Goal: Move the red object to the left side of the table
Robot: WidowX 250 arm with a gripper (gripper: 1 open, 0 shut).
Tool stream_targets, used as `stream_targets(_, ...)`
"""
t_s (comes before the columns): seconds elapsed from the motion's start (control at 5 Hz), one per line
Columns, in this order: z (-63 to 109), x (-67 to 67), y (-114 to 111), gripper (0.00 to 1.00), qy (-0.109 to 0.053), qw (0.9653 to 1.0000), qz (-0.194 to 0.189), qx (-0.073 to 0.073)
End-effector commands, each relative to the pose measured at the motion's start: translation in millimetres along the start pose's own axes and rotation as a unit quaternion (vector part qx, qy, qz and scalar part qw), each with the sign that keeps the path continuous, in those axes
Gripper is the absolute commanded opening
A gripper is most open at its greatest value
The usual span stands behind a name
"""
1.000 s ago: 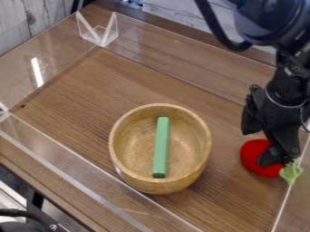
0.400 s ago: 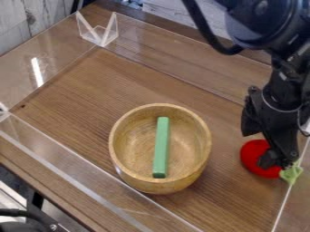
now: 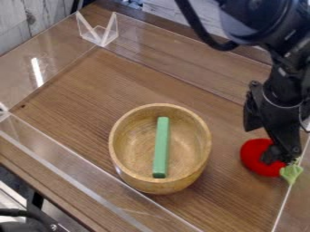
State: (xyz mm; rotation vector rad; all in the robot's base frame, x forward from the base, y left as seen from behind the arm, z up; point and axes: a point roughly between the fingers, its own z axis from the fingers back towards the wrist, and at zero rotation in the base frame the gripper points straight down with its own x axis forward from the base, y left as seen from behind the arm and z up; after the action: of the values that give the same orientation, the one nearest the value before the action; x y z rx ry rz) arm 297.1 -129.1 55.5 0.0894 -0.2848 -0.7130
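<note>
The red soft toy fruit point(image 3: 259, 156) is found at about four o'clock on the wood-grain tabletop point(image 3: 85, 107), to the right of the wooden bowl point(image 3: 123, 157) and apart from it. The green stick point(image 3: 161, 148) is lying inside this bowl. Just above the fruit, the black hand point(image 3: 274, 140) is placed, with its fingers spread on the upper part of the toy. Whether the fruit is already touched cannot be told.

The step in hand is judged to be the reaching, before any grip is made. For the next move, the fingers should be brought down around the fruit and closed; then it should be lifted and carried toward nine o'clock, high enough that the bowl is not struck.

Compared with the earlier frame, the hand has been moved a little and its fingers are seen at a changed angle, while the bowl and the stick have stayed in place.
</note>
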Motion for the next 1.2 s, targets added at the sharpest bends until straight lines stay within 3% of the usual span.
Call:
stream_targets(0.0,6.2,6.0,1,1.0,-0.024,0.9997,0.003,0.004)
stream_targets(0.2,-2.7,3.7,0,1.0,-0.018,0.9998,0.003,0.002)
stream_targets(0.4,-8.1,2.0,0,0.0,-0.014,0.9999,0.004,0.0)
stream_targets(0.6,12.5,3.6,8,0.0,-0.026,0.9995,0.01,0.012)
stream_targets(0.8,42.3,4.0,22,0.0,-0.042,0.9982,0.021,0.037)
stream_targets(1.0,63.2,-5.2,45,0.0,-0.049,0.9958,0.048,0.06)
